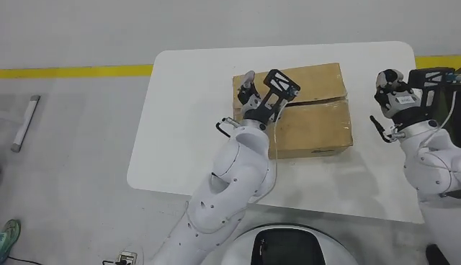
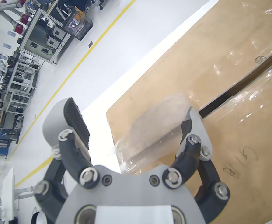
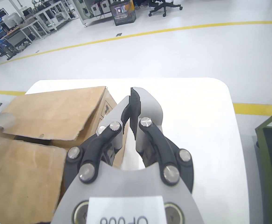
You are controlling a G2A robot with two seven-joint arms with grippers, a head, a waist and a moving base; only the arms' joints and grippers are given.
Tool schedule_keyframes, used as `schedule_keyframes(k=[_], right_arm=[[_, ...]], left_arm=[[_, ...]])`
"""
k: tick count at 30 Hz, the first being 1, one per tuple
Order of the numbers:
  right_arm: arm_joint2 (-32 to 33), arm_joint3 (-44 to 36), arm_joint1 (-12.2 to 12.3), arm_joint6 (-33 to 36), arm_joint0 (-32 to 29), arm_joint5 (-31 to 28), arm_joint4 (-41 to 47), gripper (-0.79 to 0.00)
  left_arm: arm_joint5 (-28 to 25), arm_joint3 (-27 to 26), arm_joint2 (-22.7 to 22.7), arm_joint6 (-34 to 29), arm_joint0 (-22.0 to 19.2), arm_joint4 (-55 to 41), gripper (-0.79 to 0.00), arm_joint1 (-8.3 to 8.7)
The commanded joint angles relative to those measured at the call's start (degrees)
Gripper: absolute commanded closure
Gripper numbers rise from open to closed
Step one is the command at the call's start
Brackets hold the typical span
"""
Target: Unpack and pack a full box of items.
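A brown cardboard box (image 1: 310, 110) lies in the middle of the white table (image 1: 180, 128), its two top flaps down with a dark slit between them. My left gripper (image 1: 263, 85) hovers open above the box's left end. In the left wrist view the box (image 2: 220, 54) lies under that gripper (image 2: 130, 108), and a loose strip of clear tape (image 2: 157, 122) rises from the box top between the fingers, clinging to one finger (image 2: 194, 127). My right gripper (image 1: 392, 85) hangs shut and empty past the box's right end. In the right wrist view its tips (image 3: 131, 108) meet beside the box (image 3: 52, 108).
The far flap's torn edge (image 3: 84, 127) lifts slightly at the right end. Bare table (image 3: 196, 122) extends right of the box. A dark green bin (image 3: 271, 145) stands off the table's right side. A white tube (image 1: 24, 121) lies on the floor at left.
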Motion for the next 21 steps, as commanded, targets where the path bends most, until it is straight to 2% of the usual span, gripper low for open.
schedule_keyframes(k=[1, 21], right_arm=[[1.0, 0.7, 0.1, -0.2, -0.7, -0.7, 0.3, 0.000], [7.8, 5.6, 0.6, -1.2, -4.0, -8.5, 4.2, 0.000]], left_arm=[[0.8, 1.2, 1.0, -0.2, -0.8, 0.0, -0.785, -0.56], [6.4, 10.6, 10.3, -1.2, -7.3, -0.5, -0.785, -7.28]])
